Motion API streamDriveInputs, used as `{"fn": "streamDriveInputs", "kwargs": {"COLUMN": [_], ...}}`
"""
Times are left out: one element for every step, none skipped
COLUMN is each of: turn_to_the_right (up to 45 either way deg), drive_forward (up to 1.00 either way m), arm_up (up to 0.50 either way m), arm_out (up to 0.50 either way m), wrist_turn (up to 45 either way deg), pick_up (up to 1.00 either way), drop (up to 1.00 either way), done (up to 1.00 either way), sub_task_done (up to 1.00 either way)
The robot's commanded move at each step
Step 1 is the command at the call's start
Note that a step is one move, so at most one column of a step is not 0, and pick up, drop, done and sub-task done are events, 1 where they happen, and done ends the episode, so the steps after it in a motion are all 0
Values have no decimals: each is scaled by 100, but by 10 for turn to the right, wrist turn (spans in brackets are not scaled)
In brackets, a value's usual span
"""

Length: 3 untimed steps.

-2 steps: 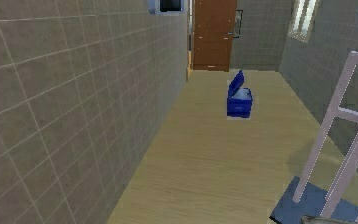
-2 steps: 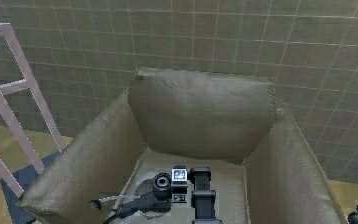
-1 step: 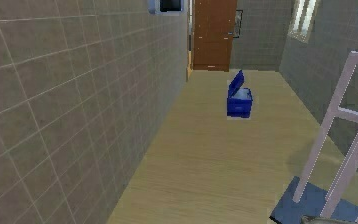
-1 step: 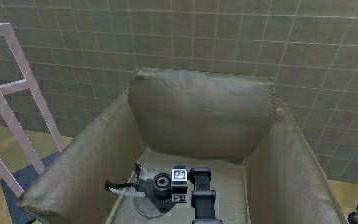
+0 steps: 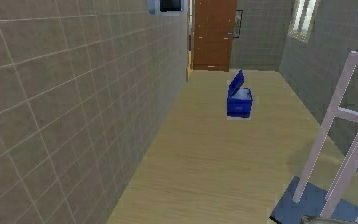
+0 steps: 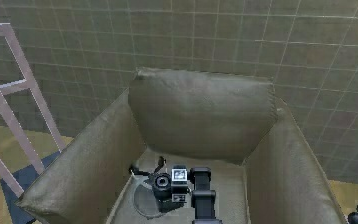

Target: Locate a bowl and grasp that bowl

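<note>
My gripper (image 6: 159, 183) shows low in the arm side view, its dark body reaching in over the seat of an olive armchair (image 6: 202, 110). The arm's dark bar (image 6: 202, 205) rises from the bottom edge just behind it. The seat cushion lies right behind the fingers, so I cannot tell whether the gripper holds anything. A clear glass bowl sits beside the gripper body.
A pale ladder (image 6: 12, 95) stands left of the armchair; it also shows on a blue base at the forward view's right (image 5: 337, 130). Ahead, a wooden floor runs along a tiled wall (image 5: 67, 90) to a brown door (image 5: 213, 35). A blue box (image 5: 240, 97) with a raised lid sits mid-floor.
</note>
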Motion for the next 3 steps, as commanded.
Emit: {"fn": "streamDriveInputs", "kwargs": {"turn_to_the_right": [0, 0, 0], "drive_forward": [0, 0, 0], "arm_up": [-30, 0, 10], "arm_out": [0, 0, 0], "wrist_turn": [0, 0, 0], "pick_up": [0, 100, 0], "drop": [0, 0, 0], "done": [0, 0, 0], "sub_task_done": [0, 0, 0]}}
